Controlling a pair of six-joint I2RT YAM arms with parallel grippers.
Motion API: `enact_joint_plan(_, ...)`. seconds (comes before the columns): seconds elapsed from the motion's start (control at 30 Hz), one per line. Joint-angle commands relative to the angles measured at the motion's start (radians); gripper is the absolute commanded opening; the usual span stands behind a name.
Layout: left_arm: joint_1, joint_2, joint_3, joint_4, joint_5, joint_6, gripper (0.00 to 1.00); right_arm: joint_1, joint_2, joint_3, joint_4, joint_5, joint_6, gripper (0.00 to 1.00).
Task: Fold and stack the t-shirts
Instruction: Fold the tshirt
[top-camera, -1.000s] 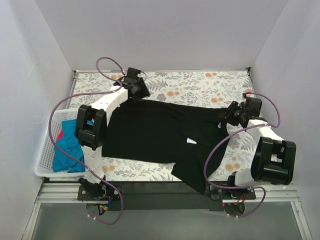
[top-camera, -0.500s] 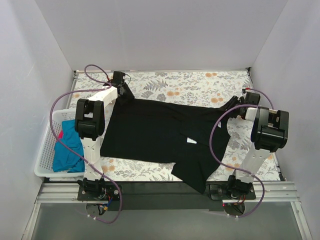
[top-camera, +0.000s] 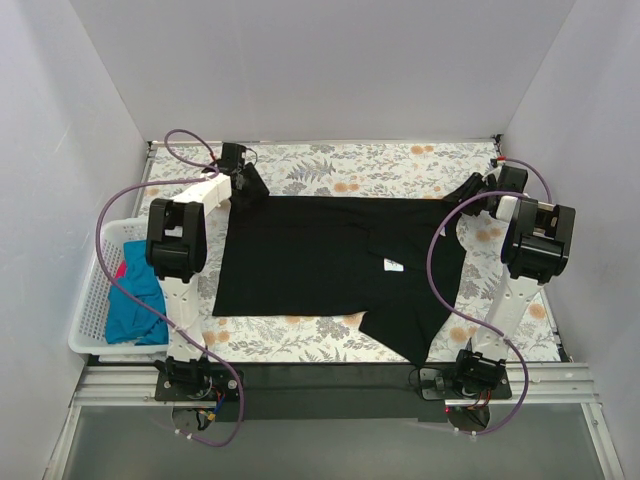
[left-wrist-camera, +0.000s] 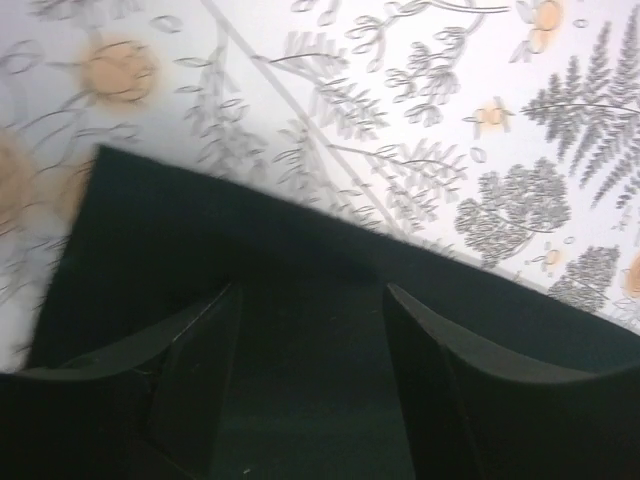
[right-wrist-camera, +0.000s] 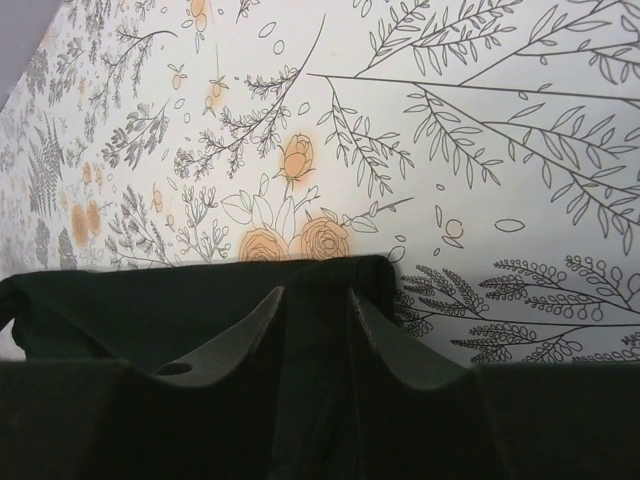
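The large black t-shirt (top-camera: 320, 260) lies spread flat across the floral table, with a small white label (top-camera: 392, 266) showing and a flap hanging toward the front edge. My left gripper (top-camera: 248, 190) is at its far left corner. In the left wrist view its jaws (left-wrist-camera: 310, 290) stand wide apart over flat black cloth (left-wrist-camera: 200, 240). My right gripper (top-camera: 478, 193) is at the far right corner. In the right wrist view (right-wrist-camera: 315, 292) it is pinched on a ridge of black cloth (right-wrist-camera: 150, 300). A teal-blue tee (top-camera: 135, 295) and some pink-red cloth (top-camera: 121, 270) lie in the basket.
A white lattice basket (top-camera: 88, 325) stands at the left edge of the table. The floral tablecloth (top-camera: 400, 165) shows beyond the shirt. White walls close in the back and both sides. Purple cables loop over both arms.
Both arms moved outward to the far corners. The black t-shirt was pulled straight along its far edge and shifted a little to the right. The front flap slid right.
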Motion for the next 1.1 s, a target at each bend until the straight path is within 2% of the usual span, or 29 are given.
enact_joint_plan(0.0,0.036,-0.106,-0.054,-0.041,-0.076,0.021,0.58,-0.024,0.022,0.011,-0.073,0.076,-0.078,0.39)
enact_joint_plan(0.27,0.029,-0.305,-0.184,0.022,-0.181,0.009,0.61,-0.004,-0.119,-0.021,-0.075,0.085,-0.102,0.39)
enact_joint_plan(0.43,0.029,-0.27,-0.227,0.02,-0.167,0.012,0.52,0.037,-0.237,-0.087,-0.075,0.108,-0.091,0.39)
enact_joint_plan(0.6,0.029,-0.198,-0.199,0.006,-0.173,0.016,0.47,0.074,-0.328,-0.207,-0.073,0.104,-0.076,0.39)
enact_joint_plan(0.9,0.027,-0.18,-0.207,-0.006,-0.211,0.015,0.43,0.105,-0.326,-0.297,-0.073,0.061,-0.093,0.39)
enact_joint_plan(1.07,0.027,-0.147,-0.207,-0.032,-0.254,0.016,0.38,0.097,-0.285,-0.307,-0.079,0.108,-0.096,0.39)
